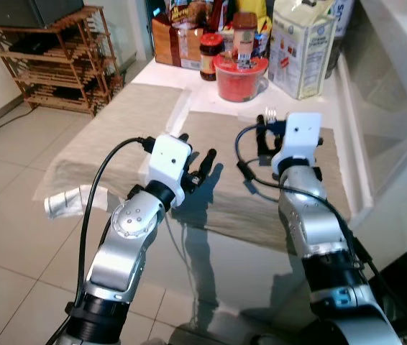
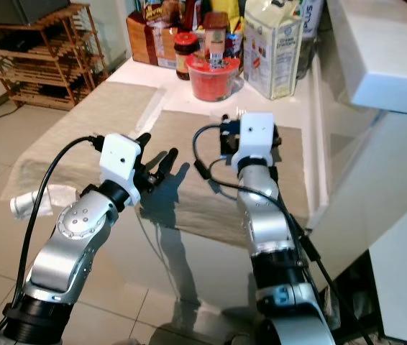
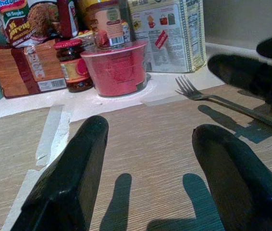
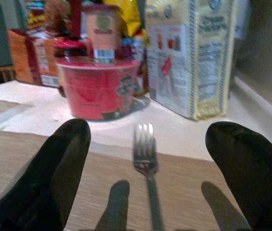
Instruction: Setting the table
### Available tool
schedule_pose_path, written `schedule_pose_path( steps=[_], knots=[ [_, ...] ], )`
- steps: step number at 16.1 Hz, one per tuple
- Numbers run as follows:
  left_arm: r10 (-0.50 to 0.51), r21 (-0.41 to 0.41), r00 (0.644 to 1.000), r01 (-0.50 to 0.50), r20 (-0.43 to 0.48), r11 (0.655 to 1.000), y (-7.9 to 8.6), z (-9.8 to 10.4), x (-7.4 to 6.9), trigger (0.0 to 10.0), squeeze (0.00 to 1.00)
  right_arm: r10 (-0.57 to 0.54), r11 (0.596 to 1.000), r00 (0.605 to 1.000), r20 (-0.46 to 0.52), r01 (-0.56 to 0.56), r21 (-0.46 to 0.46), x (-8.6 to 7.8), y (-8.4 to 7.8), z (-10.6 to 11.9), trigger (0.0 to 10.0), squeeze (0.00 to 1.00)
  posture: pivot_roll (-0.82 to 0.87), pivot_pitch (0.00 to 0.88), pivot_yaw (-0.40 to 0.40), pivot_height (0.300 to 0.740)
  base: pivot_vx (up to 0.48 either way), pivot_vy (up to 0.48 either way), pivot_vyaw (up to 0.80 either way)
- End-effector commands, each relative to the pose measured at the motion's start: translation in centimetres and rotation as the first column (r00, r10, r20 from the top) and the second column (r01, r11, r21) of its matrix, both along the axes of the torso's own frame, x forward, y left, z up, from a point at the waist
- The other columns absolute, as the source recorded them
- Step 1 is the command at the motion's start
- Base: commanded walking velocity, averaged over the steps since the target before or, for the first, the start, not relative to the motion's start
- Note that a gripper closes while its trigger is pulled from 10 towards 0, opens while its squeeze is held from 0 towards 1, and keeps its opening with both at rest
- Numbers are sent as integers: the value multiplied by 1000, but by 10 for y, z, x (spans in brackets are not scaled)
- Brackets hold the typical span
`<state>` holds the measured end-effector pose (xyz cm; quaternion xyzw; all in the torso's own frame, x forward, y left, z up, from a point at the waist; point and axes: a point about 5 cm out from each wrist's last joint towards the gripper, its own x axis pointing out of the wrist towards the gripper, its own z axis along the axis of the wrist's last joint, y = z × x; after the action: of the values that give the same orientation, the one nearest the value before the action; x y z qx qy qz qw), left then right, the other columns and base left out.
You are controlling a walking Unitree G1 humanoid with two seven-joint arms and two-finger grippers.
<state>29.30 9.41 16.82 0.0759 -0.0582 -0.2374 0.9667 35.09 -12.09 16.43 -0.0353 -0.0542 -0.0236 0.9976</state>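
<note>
A silver fork (image 4: 145, 156) lies flat on the beige placemat (image 1: 225, 169), its tines (image 1: 270, 113) pointing at the back of the table. My right gripper (image 1: 264, 138) hovers low over the fork's handle and is open, one black finger (image 4: 64, 163) on each side of the fork without touching it. My left gripper (image 1: 198, 154) is open and holds nothing. It sits over the same mat, left of the fork (image 3: 213, 98) and a little nearer to me.
Along the table's back stand a red noodle cup (image 1: 241, 75), a dark jar (image 1: 211, 56), a large yellow-white carton (image 1: 300, 47) and snack packs. A second placemat (image 1: 131, 108) lies to the left. A white counter (image 1: 405, 50) rises on the right and a wooden rack (image 1: 52, 61) stands far left.
</note>
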Motion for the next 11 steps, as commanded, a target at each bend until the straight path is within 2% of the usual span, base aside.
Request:
schedule_pose_path(
  steps=[1, 3, 4, 7, 11],
  knots=[
    [-19, 5, 1000, 19, 8, 1000, -1, 4, -2, 10000, 0, -22, 1000, 1000, -18, 22, 21, 7, -4, 1, 10000, 0, 44, 65, 45, 740, 0, 0, 0],
    [-21, 9, 1000, 21, 9, 1000, 0, 5, -3, 10000, 0, -56, 998, 997, -51, 56, 9, 20, -10, 4, 10000, 0, 53, 68, 45, 740, 0, 0, 0],
    [-22, 11, 1000, 22, 8, 1000, 1, 5, -3, 10000, 0, -52, 999, 993, -104, 52, -3, 26, -10, 1, 10000, 0, 55, 67, 44, 740, 0, 0, 0],
    [-19, 10, 1000, 19, 12, 1000, 1, 8, -4, 10000, 0, -30, 1000, 984, -177, 28, -12, 34, -7, -3, 10000, 0, 64, 76, 35, 740, 0, 0, 0],
    [-15, 9, 1000, 15, 15, 1000, 1, 9, -6, 10000, 0, -2, 1000, 986, -167, 3, 3, 36, 3, 1, 10000, 0, 66, 79, 32, 740, 0, 0, 0]
  ],
)
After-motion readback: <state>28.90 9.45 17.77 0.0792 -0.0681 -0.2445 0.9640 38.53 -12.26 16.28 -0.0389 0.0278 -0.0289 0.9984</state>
